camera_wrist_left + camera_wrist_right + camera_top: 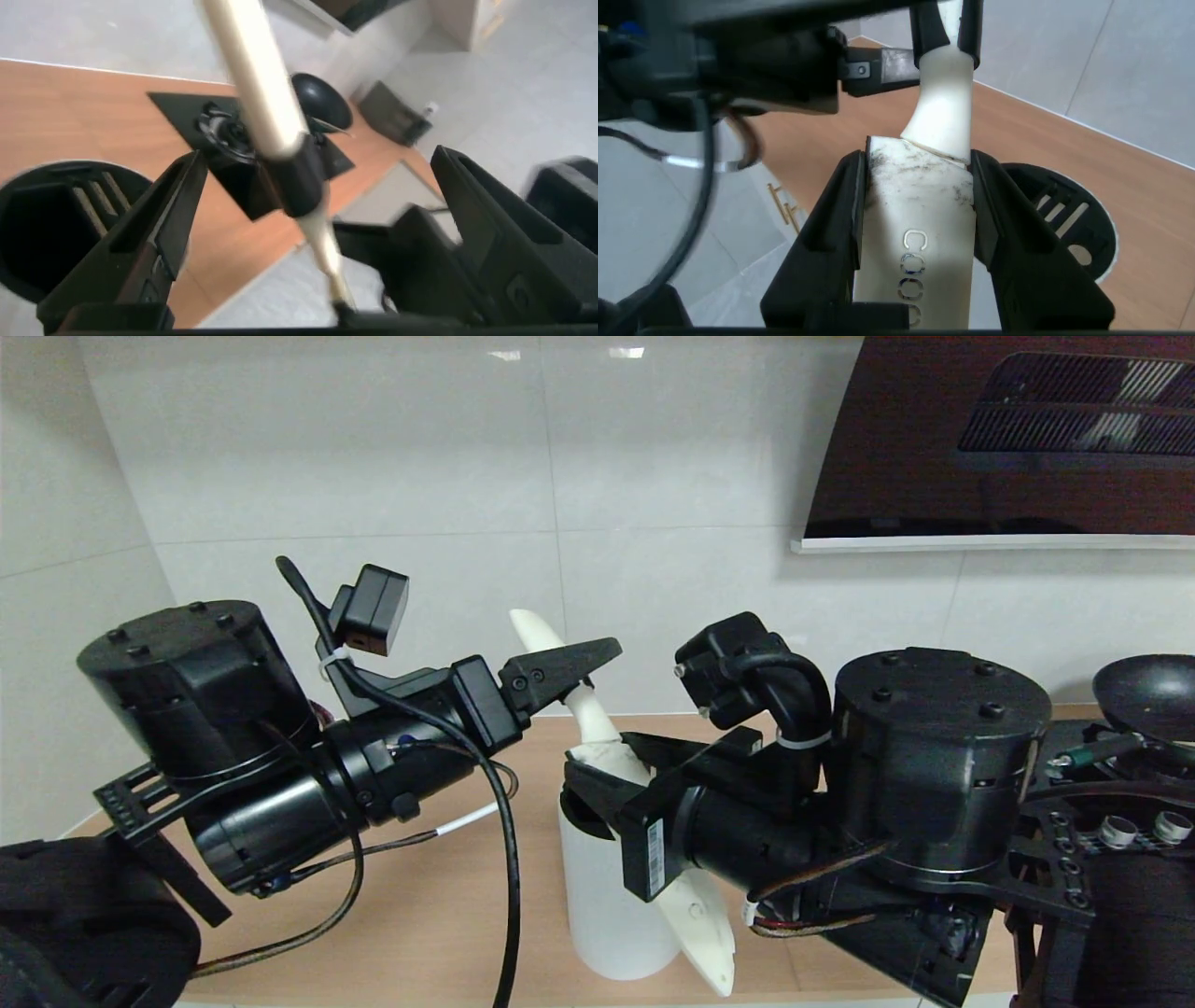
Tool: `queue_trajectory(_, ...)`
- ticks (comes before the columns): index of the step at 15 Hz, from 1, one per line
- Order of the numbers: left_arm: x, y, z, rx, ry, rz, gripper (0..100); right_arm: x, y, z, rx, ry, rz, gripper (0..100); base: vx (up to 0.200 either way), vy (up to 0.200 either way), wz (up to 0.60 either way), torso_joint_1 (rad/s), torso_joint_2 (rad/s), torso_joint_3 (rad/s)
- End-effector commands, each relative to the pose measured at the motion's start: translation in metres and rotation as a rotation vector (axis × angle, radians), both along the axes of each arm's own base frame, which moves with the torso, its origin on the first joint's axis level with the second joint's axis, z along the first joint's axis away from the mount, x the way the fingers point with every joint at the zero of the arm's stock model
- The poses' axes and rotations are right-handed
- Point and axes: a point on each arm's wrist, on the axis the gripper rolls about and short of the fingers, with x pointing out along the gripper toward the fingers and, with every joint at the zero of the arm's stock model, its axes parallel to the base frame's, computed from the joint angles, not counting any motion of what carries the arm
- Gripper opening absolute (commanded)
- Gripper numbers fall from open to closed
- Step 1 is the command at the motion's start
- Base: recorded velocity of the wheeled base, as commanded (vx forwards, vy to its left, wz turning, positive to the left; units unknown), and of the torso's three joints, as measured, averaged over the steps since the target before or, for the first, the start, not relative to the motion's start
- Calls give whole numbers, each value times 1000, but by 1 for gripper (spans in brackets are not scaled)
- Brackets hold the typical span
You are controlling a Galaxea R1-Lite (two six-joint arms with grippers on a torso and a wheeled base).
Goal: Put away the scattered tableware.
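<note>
My right gripper (618, 765) (920, 191) is shut on a white knife in a white sheath, just above a white cylindrical utensil holder (607, 905) on the wooden counter. The knife's handle points up and away; its blade (700, 924) hangs down in front of the holder. Around the upper handle (248, 75), my left gripper (581, 679) (318, 166) is open, one finger on each side and clear of it. From above, the holder's dark slotted top (1074, 224) (56, 224) shows nothing standing inside.
A black stove (234, 131) with a black wok (1148, 695) (322, 98) lies to the right. A dark range hood (1008, 439) hangs on the tiled wall above it. Bare wooden counter (448, 896) stretches left of the holder.
</note>
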Motion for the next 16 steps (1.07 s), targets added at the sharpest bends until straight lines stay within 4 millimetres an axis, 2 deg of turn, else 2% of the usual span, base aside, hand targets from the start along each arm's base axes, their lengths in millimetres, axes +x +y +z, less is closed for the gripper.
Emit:
queue_trajectory(1,0,0,1,-3,-4,-2,100,-1,-1,1,2,-2,1,0,0,0,0,0,0,0)
queue_trajectory(6,2,-1,-2,2,4,1,100,-2,0,0,0,-1,4,0,0,0,0,0,0,0)
queue_trajectory(7,2,-1,-2,3,5,1,0,-3,1,0,1,0,10,0,0,0,0,0,0,0)
queue_trajectory(16,1,0,-2,4,4,0,0,-6,0,2,5,-3,14,0,0,0,0,0,0,0)
